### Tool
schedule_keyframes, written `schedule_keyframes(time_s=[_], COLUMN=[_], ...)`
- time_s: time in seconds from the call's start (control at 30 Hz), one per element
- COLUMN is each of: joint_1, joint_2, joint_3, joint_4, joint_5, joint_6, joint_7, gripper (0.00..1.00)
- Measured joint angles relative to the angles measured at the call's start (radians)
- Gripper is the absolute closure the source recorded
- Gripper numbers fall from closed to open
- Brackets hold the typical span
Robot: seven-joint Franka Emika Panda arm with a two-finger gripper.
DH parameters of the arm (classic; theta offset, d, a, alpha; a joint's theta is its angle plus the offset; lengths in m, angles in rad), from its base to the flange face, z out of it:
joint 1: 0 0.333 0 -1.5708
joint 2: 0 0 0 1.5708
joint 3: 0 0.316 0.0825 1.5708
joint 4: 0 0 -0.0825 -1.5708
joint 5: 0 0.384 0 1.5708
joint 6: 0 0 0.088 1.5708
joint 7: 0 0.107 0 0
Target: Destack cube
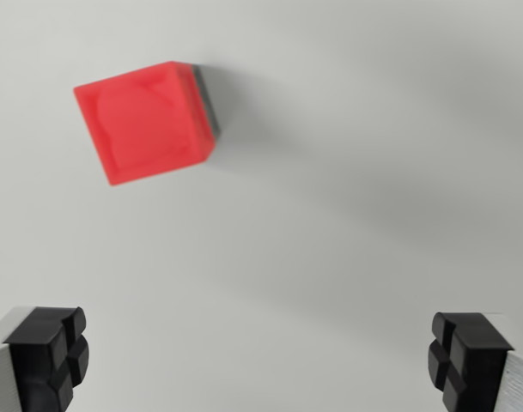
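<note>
Only the wrist view to go on, and it looks straight down at a plain pale grey tabletop [347, 257]. Up in the wrist view's upper left sits a glossy red plastic cube [145, 123], a touch blurred. Behind its right edge peeks a dark grey sliver [208, 103]; that may be a second block underneath or simply a shaded side face, I can't call it from here.

Down at the bottom corners, the end effector [261, 360] shows its two black rubber-padded fingertips [51, 352] spread wide, with nothing but bare surface between them. It holds nothing.

The cube lies well apart from the fingers, up and toward the wrist view's left of the gap between them. So by my reckoning the destacking is not begun: no grasp, no lift, the red cube untouched. Left to do: line up over it, come down, close, lift off, set aside.

As for heading, a cube has no real long axis. Its top face is turned somewhat anticlockwise, edges skewed against the frame, so the fingers likely need some wrist rotation to meet flat faces.
</note>
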Motion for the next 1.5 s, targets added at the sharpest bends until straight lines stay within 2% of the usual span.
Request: schedule_keyframes(time_s=[0.43, 0.87, 1.5], joint_1=[0.033, 0.067, 0.076], joint_2=[0.073, 0.157, 0.274], joint_3=[0.022, 0.043, 0.031], joint_4=[0.014, 0.048, 0.042], joint_5=[-0.014, -0.035, -0.054], joint_6=[0.050, 0.092, 0.214], joint_7=[-0.086, -0.171, -0.170], gripper=[0.00, 0.00, 0.00])
